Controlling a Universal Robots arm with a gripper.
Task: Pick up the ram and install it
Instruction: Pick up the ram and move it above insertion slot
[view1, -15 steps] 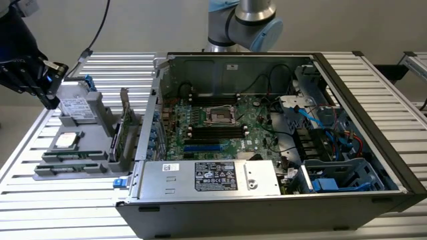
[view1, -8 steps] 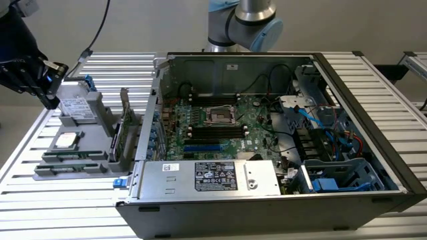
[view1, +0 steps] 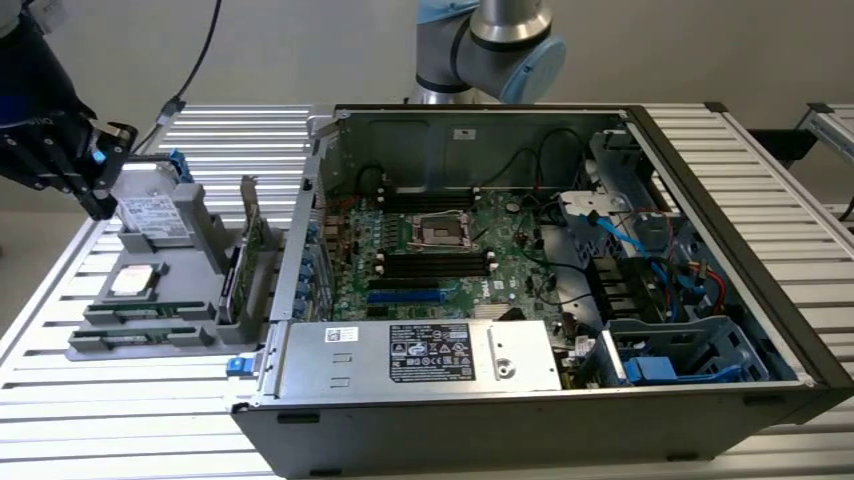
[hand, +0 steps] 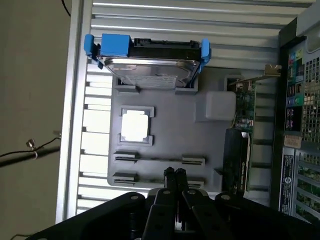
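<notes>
The ram stands on its thin edge in a slotted holder at one end of the grey tray, the end opposite the hard drive. Its long axis runs across the tray's width, parallel to the hard drive's long side. In the exterior view it shows as a green strip. A second holder row lies just beside it at the tray's very end, and I cannot tell what that row holds.

The tray also carries a processor chip in a square recess at its middle. An expansion card stands upright along the side of the tray nearest the computer case.

The gripper hangs above the tray with its fingers pressed together and nothing between them, touching nothing. In the exterior view the gripper sits over the tray's hard-drive end.

The case lies open beside the tray. The tray's other long side is close to the edge of the slatted table, and the room above the tray is open.
</notes>
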